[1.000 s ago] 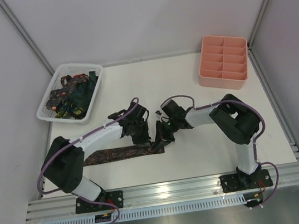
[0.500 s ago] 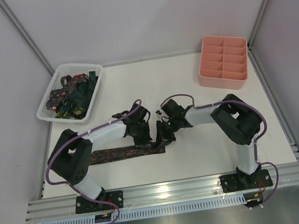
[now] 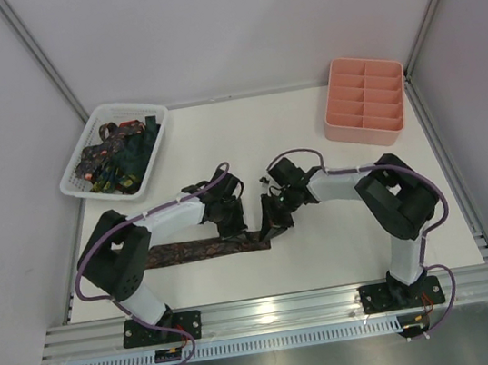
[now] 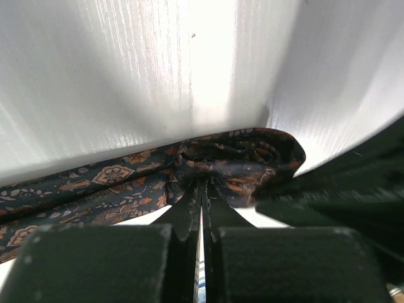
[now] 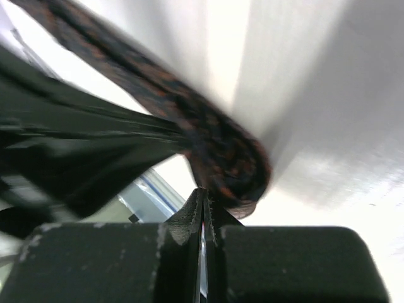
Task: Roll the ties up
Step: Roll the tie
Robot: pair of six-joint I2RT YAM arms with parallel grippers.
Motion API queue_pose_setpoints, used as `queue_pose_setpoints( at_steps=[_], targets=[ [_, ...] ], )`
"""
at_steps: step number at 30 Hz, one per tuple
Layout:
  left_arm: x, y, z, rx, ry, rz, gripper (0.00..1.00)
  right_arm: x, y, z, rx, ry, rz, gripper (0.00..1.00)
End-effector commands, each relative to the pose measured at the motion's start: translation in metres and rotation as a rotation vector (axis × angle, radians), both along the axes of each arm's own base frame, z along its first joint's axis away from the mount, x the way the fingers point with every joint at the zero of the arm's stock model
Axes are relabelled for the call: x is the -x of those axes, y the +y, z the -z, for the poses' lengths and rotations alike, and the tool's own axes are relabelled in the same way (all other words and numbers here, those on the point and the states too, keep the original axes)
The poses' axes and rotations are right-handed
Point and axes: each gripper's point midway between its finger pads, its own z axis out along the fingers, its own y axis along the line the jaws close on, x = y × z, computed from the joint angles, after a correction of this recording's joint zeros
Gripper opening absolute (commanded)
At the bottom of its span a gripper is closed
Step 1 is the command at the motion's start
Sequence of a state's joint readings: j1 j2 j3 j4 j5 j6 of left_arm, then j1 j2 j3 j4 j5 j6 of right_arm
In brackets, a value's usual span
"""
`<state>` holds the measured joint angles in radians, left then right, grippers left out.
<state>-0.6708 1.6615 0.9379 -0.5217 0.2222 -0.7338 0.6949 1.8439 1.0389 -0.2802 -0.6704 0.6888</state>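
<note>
A brown patterned tie (image 3: 199,250) lies flat across the near table, its right end curled into a small roll (image 4: 252,161). My left gripper (image 3: 237,227) comes down on that end. In the left wrist view its jaws (image 4: 203,184) are shut, with the fabric bunched between the tips. My right gripper (image 3: 272,227) stands just right of it. It is shut (image 5: 203,192), its tips at the lower edge of the blurred roll (image 5: 227,158). Other ties (image 3: 120,150), dark green with coloured marks, are heaped in the basket.
The white lattice basket (image 3: 71,181) stands at the back left. A pink compartment tray (image 3: 365,100) sits at the back right. Both grippers crowd together at the tie's end, and the left arm shows as a dark mass (image 5: 88,151) in the right wrist view.
The left arm's elbow swung inward early on, then held. The right arm's elbow and wrist have shifted slightly right. Both grippers stay at the tie's rolled end.
</note>
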Motion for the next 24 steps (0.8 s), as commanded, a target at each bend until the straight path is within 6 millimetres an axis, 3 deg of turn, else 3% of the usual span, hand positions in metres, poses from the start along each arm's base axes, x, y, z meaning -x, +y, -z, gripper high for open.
queue_pose_setpoints(
  at_steps=[1, 5, 7, 12, 14, 15, 16, 18, 20, 24],
  targets=[
    [0.006, 0.02, 0.018, -0.089, 0.013, -0.012, 0.01, 0.012, -0.014, 0.029, 0.047, 0.057, 0.006, 0.02],
    [0.006, 0.023, 0.021, -0.102, 0.019, -0.007, 0.01, 0.002, -0.021, 0.032, 0.114, 0.012, 0.007, 0.02],
    [0.007, 0.022, 0.021, -0.097, 0.021, -0.006, 0.01, -0.011, -0.01, 0.012, 0.086, -0.048, -0.008, 0.02],
    [0.007, 0.023, 0.021, -0.098, 0.021, -0.003, 0.01, -0.011, -0.003, -0.028, 0.031, -0.085, -0.024, 0.04],
    [0.007, 0.022, 0.018, -0.095, 0.018, 0.002, 0.01, -0.026, -0.027, -0.028, 0.087, -0.136, 0.035, 0.15],
    [0.007, 0.022, 0.017, -0.091, 0.018, 0.001, 0.01, -0.033, -0.033, -0.041, 0.057, -0.181, 0.063, 0.29],
    [0.007, 0.021, 0.017, -0.088, 0.016, 0.002, 0.01, -0.031, -0.045, -0.035, 0.05, -0.162, 0.084, 0.49],
    [0.006, 0.02, 0.017, -0.082, 0.017, 0.001, 0.0, -0.034, -0.047, -0.036, 0.009, -0.181, 0.067, 0.56],
    [0.007, 0.02, 0.016, -0.086, 0.017, 0.005, 0.01, -0.034, -0.053, -0.017, 0.042, -0.165, 0.037, 0.61],
    [0.008, 0.022, 0.018, -0.094, 0.022, 0.006, 0.01, -0.033, -0.039, -0.001, -0.041, -0.162, 0.009, 0.66]
  ],
)
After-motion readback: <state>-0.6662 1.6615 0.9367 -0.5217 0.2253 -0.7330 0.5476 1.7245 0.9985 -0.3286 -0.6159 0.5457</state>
